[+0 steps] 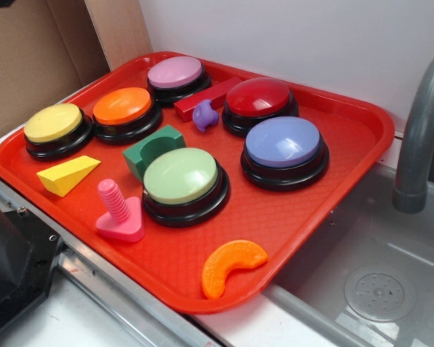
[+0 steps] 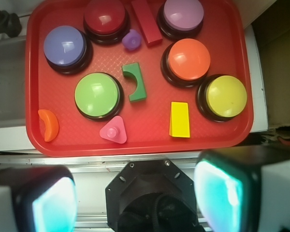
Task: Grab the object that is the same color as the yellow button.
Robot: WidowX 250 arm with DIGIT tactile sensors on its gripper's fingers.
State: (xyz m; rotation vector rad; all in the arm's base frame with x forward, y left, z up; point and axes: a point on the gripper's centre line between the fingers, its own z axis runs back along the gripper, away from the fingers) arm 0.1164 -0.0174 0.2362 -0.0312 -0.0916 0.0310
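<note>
A small yellow wedge block (image 1: pixel 67 174) lies on the red tray (image 1: pixel 333 181) at its front left, just in front of the yellow button (image 1: pixel 54 123). In the wrist view the wedge (image 2: pixel 179 119) lies left of and below the yellow button (image 2: pixel 225 95). My gripper (image 2: pixel 135 198) is open and empty, its two fingers wide apart, high above and outside the tray's near edge (image 2: pixel 135 147). The gripper itself does not show in the exterior view.
The tray also holds orange (image 1: pixel 123 107), pink (image 1: pixel 175 72), dark red (image 1: pixel 258 97), blue (image 1: pixel 283 142) and light green (image 1: pixel 181 176) buttons, a green arch block (image 1: pixel 153 148), a red bar (image 1: pixel 202 99), a purple piece (image 1: pixel 204 114), a pink screw piece (image 1: pixel 119 212) and an orange crescent (image 1: pixel 231 266). A grey sink and faucet (image 1: pixel 419 137) stand to the right.
</note>
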